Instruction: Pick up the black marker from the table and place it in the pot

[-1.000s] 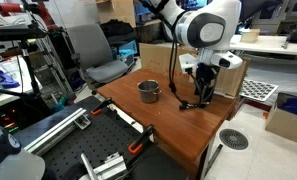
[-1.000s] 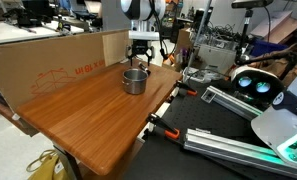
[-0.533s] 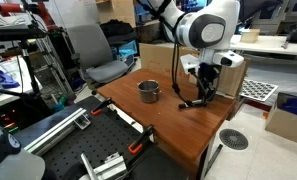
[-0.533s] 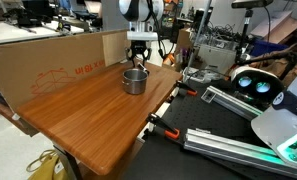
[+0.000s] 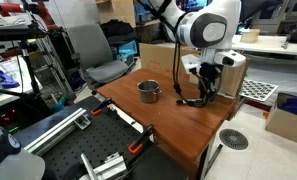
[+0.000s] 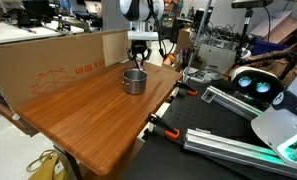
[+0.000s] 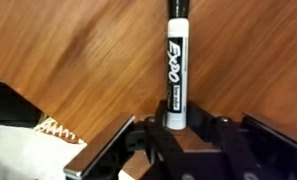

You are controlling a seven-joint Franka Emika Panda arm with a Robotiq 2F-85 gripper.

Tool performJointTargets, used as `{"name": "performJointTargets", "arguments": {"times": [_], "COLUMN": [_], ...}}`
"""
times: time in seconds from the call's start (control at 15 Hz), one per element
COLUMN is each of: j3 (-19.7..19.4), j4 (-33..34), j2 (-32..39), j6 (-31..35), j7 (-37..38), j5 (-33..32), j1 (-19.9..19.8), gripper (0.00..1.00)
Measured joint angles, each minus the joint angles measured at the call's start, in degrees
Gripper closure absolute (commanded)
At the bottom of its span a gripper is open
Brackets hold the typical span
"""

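Only the wrist view shows the black marker (image 7: pixel 178 60) plainly: an Expo dry-erase pen with a black label, lying flat on the reddish-brown table (image 7: pixel 78 60), its near end between the dark fingers of the gripper (image 7: pixel 176 138); the fingers are closed on the barrel. In both exterior views the marker is too small to pick out; they show the gripper (image 5: pixel 202 95) (image 6: pixel 140 62) down low over the table (image 5: pixel 178 125) (image 6: pixel 88 120), beside the pot (image 5: pixel 149 91) (image 6: pixel 135 80) but apart from it. The pot stands upright, its inside dark; its contents cannot be made out. A cardboard box (image 6: pixel 58 65) borders the table in an exterior view; a grey office chair (image 5: pixel 93 50) stands behind it.
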Motion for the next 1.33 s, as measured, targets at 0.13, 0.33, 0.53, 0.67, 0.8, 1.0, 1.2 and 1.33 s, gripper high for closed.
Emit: {"name": "performJointTargets", "arguments": {"times": [0.13, 0.33, 0.53, 0.67, 0.8, 1.0, 1.2, 1.33], "j3": [0.1, 0.7, 1.3, 1.5, 1.7, 2.9, 4.8, 6.0], "j4": [0.0, -0.5, -3.1, -6.0, -9.7, -15.6, -21.0, -24.3], "j2": [0.0, -0.8, -4.3, -8.0, -12.6, -19.6, -24.7, -26.5], "j6": [0.0, 0.0, 0.1, 0.4, 2.0, 4.7, 7.2, 10.7], "j7": [-0.4, -2.1, -4.9, -6.7, -8.4, -11.6, -13.2, -13.2], "j5": [0.0, 0.0, 0.0, 0.0, 0.1, 1.6, 2.5, 2.5], "j1": [0.0, 0.0, 0.1, 0.1, 0.0, -0.4, -0.3, 0.4], "gripper": [0.94, 0.94, 0.94, 0.94, 0.94, 0.94, 0.94, 0.94]}}
